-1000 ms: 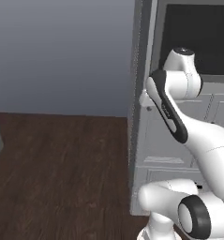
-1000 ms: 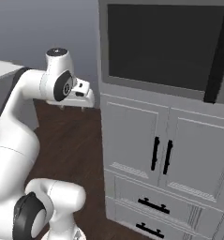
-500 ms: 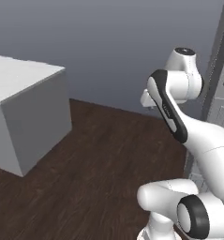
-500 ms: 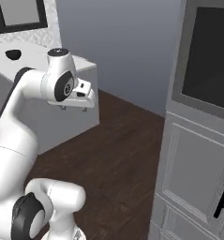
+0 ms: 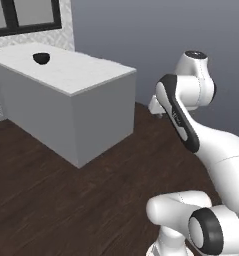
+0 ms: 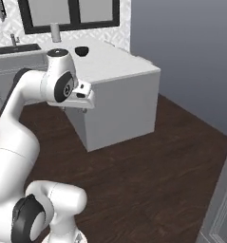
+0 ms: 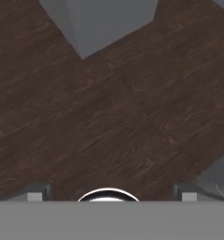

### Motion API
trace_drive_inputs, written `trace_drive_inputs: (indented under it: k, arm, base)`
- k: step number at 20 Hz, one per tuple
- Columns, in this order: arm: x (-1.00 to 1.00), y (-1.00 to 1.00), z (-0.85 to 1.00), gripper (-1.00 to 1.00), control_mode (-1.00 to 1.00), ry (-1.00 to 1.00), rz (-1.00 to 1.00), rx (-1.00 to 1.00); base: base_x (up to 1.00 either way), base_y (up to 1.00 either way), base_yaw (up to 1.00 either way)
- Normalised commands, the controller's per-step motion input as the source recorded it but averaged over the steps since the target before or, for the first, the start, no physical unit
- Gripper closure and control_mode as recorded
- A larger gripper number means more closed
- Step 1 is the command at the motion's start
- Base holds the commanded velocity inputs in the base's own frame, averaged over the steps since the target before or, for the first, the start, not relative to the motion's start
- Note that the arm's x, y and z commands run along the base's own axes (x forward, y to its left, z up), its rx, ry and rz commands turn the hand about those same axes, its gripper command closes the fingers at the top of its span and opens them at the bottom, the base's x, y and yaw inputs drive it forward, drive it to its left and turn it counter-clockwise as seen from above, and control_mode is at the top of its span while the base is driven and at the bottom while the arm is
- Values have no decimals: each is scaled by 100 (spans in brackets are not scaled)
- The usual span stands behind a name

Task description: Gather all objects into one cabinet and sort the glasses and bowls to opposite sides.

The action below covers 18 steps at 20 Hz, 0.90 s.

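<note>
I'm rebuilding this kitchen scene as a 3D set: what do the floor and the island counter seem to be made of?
The floor looks like dark brown wood planks with a soft sheen, going by the streaky grain. The island counter has a pale, faintly speckled top, probably stone or laminate, over plain matte grey sides; the render leaves that open.

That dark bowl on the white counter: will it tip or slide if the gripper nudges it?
The bowl looks low and wide, so it probably slides rather than tips. The counter looks smooth, so little friction is likely. It appears rigid, but it is too small to judge its rim or weight.
</note>
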Motion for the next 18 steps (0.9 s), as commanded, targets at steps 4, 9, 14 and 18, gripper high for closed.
trace_drive_inputs:
  k: [4, 9, 14, 18]
  arm:
    - [0, 0, 0, -100, 100, 0, 0, 0]
    - [0, 0, 0, -100, 100, 0, 0, 0]
    - [0, 0, 0, -100, 100, 0, 0, 0]
    - [0, 0, 0, -100, 100, 0, 0, 0]
  base:
    - [0, 35, 47]
    - [0, 11, 39]
    - [0, 5, 6]
    - [6, 11, 0]
